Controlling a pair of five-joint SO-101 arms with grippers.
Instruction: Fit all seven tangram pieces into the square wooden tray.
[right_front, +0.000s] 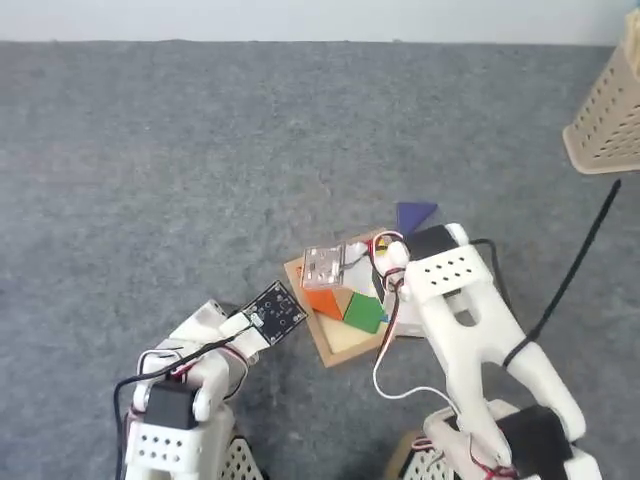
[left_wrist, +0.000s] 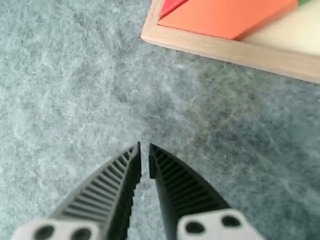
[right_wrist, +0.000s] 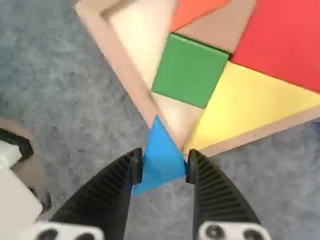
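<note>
- Tray (right_wrist: 114, 54) lies on the grey mat (left_wrist: 75, 75), partly filled; a bare triangular gap shows at its corner, between the green square (right_wrist: 190, 70) and the yellow triangle (right_wrist: 250, 105).
- Right gripper (right_wrist: 164, 155) pinches the blue triangle (right_wrist: 159, 167) by its sides, tip pointing at that gap.
- Best bet: square its edges to the gap, lower it flat, release only once seated.
- Left gripper (left_wrist: 145, 148), nearly closed and empty, hangs over the mat beside the tray.

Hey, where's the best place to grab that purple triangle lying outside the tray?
Probably from straight above, pinching its side edges near the middle: the purple triangle lies flat on the mat, just beyond the tray's far corner.
</note>
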